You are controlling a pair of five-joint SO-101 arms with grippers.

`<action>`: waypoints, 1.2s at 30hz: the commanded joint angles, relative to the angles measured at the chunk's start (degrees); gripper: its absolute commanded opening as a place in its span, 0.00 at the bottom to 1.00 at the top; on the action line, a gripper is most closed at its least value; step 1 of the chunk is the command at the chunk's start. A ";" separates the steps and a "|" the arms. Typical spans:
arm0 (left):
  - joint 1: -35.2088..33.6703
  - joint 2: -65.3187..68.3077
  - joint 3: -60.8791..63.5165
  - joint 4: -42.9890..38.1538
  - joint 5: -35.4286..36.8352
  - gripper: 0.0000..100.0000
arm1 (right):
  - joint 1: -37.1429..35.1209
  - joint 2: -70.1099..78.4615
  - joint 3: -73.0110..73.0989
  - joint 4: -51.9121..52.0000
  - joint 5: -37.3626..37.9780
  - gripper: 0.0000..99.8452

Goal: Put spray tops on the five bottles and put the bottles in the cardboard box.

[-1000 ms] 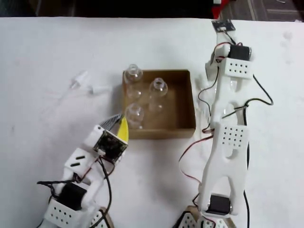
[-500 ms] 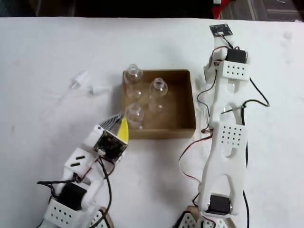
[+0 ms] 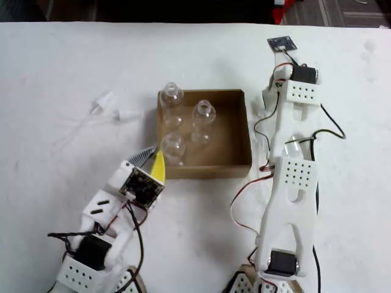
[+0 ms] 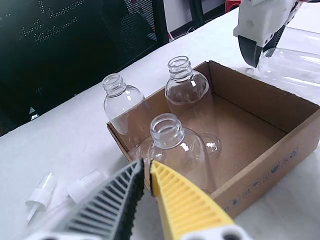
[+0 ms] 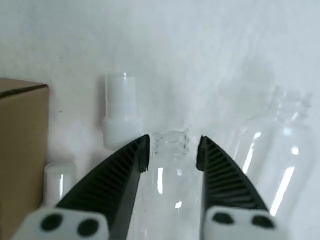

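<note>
Three clear bottles without tops stand in the cardboard box: bottle at the far left corner, bottle in the middle, and bottle by the near wall. My left gripper hovers at the box's near left corner, yellow and grey fingers shut on nothing. My right gripper points down to the right of the box, open, its black fingers flanking the neck of a clear bottle without clearly touching it. Another bottle lies beside it.
Two white spray tops lie on the white table to the left of the box. Two more spray tops lie between the box corner and the right gripper. The right arm stretches along the box's right side.
The right arm's wrist has shifted slightly, and a clear bottle now shows beside its forearm. The left arm and the bottles in the box have not moved.
</note>
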 commanded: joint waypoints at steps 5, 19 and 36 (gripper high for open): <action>0.75 -0.48 -0.18 0.09 0.18 0.02 | 2.42 -2.42 -4.31 0.31 1.23 0.02; 0.75 -0.48 -0.18 0.09 0.18 0.02 | 3.12 -11.47 -15.38 9.01 1.05 0.02; 0.75 -0.48 -0.18 0.09 0.09 0.02 | 0.40 -48.04 18.29 9.10 -7.65 0.01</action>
